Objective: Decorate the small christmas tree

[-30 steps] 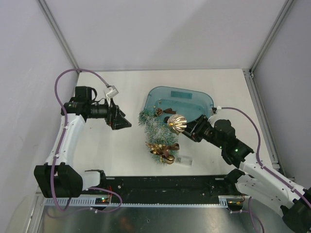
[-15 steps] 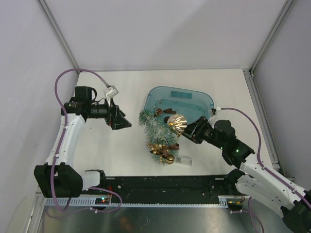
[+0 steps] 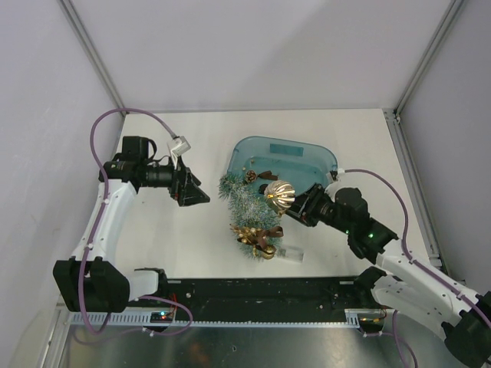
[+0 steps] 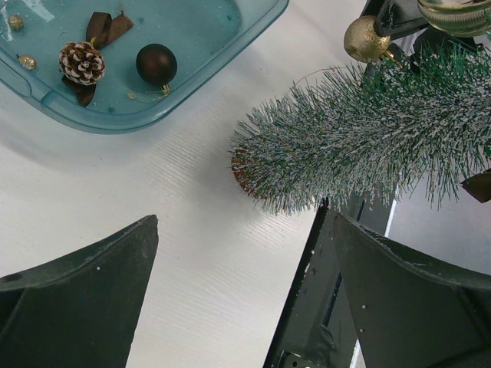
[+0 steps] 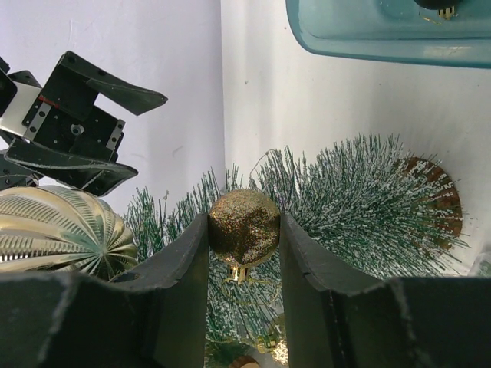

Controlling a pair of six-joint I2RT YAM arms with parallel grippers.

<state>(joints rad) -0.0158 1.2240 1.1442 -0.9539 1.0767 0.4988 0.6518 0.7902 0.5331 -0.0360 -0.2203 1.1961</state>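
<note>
Clamped on a small glittery gold ball (image 5: 244,226), the right gripper (image 5: 244,253) now sits slightly nearer the frosted bristly small christmas tree (image 5: 360,192); the left gripper (image 4: 242,218) stays spread wide.

A teal tub (image 4: 201,31) on a white worktop (image 4: 192,253) holds a pine cone (image 4: 81,63) beside a dark brown ball (image 4: 156,64). Outside it, a gold glitter ball (image 5: 244,227) is near a ribbed gold bauble (image 5: 61,230).
</note>
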